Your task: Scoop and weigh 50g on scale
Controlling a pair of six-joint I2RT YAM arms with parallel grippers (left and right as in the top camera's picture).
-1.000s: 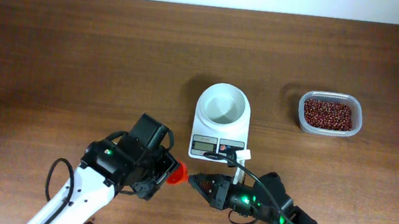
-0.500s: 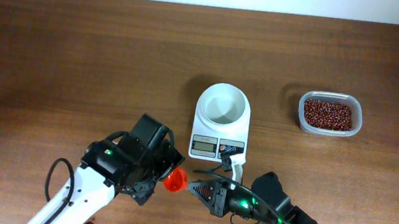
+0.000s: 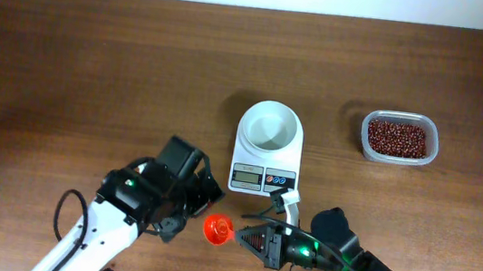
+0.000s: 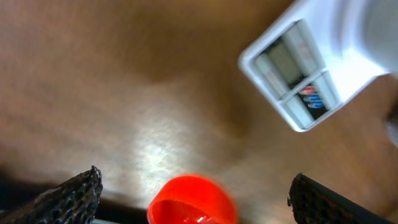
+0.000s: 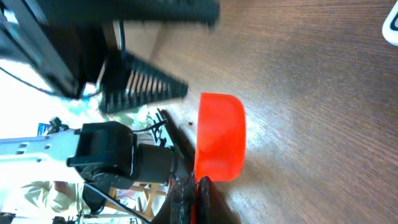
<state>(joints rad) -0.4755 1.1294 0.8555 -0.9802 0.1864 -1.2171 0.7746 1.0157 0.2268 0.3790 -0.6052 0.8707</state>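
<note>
The orange scoop [image 3: 217, 229] hovers near the table's front edge, cup empty. My right gripper [image 3: 242, 239] is shut on its handle from the right; in the right wrist view the jaws [image 5: 199, 200] pinch the handle just below the cup [image 5: 221, 137]. My left gripper [image 3: 196, 210] stands wide open to the scoop's left, and its fingers [image 4: 69, 198] flank the cup [image 4: 193, 202] without touching it. The white scale [image 3: 263, 167] carries an empty white bowl [image 3: 270, 125]. The dark red-brown beans [image 3: 397, 138] lie in a clear tub at the right.
The clear tub [image 3: 363, 145] stands to the right of the scale. The scale's display and buttons [image 4: 298, 78] show at the upper right of the left wrist view. Bare brown table [image 3: 94, 64] stretches to the left and back.
My left gripper has opened fully and let go of the scoop. The right gripper, still holding the handle, has carried the scoop a little toward the front edge.
</note>
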